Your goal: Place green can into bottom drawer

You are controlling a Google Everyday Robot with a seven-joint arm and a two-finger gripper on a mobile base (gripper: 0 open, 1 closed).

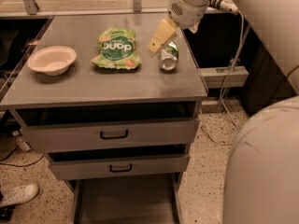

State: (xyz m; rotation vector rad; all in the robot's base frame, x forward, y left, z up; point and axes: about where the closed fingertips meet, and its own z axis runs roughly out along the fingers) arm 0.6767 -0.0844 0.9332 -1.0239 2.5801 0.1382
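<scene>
- The can [168,56] lies on its side near the worktop's [93,85] right edge. Its long axis runs back to front, with a shiny round end toward the front edge.
- The cream tool [159,38] hangs just behind-left of it; its width I cannot tell.
- A crinkled green bag [116,49] lies mid-worktop, and a round white bowl [51,59] sits by the left edge.
- The grey metal bottom drawer [124,202] is pulled out, its flat floor showing.

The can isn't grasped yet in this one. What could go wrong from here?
1. The green can lies on its side close to the right edge of the countertop, with the gripper just above and left of it; a glancing touch could roll it off.
2. The snack bag lies beside the gripper and could get dragged.
3. The bottom drawer sits beneath two part-open drawers; the can might strike them on the way down.
</scene>
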